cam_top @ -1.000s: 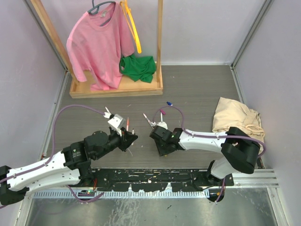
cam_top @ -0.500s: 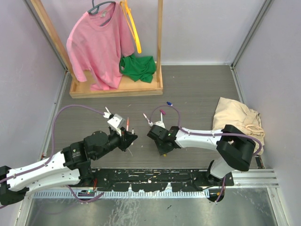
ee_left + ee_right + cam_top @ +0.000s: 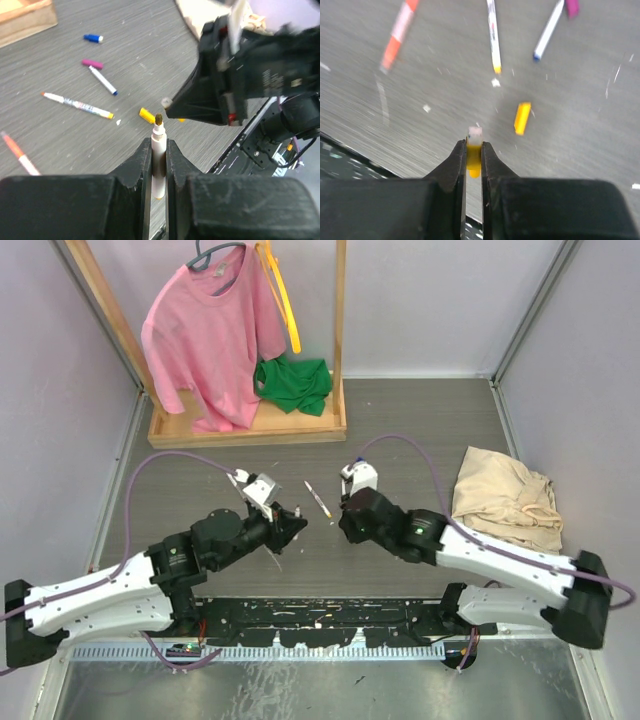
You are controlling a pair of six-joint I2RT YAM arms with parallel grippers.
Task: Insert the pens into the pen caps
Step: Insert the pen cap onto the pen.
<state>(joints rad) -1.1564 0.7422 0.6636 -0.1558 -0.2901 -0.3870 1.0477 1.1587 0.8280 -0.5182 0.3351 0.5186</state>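
My left gripper (image 3: 158, 142) (image 3: 297, 521) is shut on a white pen (image 3: 158, 156) whose yellowish tip points at my right gripper (image 3: 167, 104) (image 3: 341, 521), a small gap away. The right gripper (image 3: 474, 145) is shut on a yellow pen cap (image 3: 474, 154) with a white end, held above the table. A second yellow cap (image 3: 522, 118) (image 3: 146, 115) lies below. On the table also lie a yellow-ended pen (image 3: 77, 105) (image 3: 318, 498), a blue-tipped pen (image 3: 102, 80), an orange pen (image 3: 17, 152), a magenta cap (image 3: 92, 63) and a blue cap (image 3: 92, 38).
A wooden rack (image 3: 250, 425) at the back holds a pink shirt (image 3: 210, 335) and a green cloth (image 3: 293, 383). A beige cloth (image 3: 505, 495) lies at the right. A black rail (image 3: 330, 615) runs along the near edge.
The right gripper has shut on the yellow cap, lifted it off the table and swung to face the left gripper. The left arm shifted slightly right with its pen.
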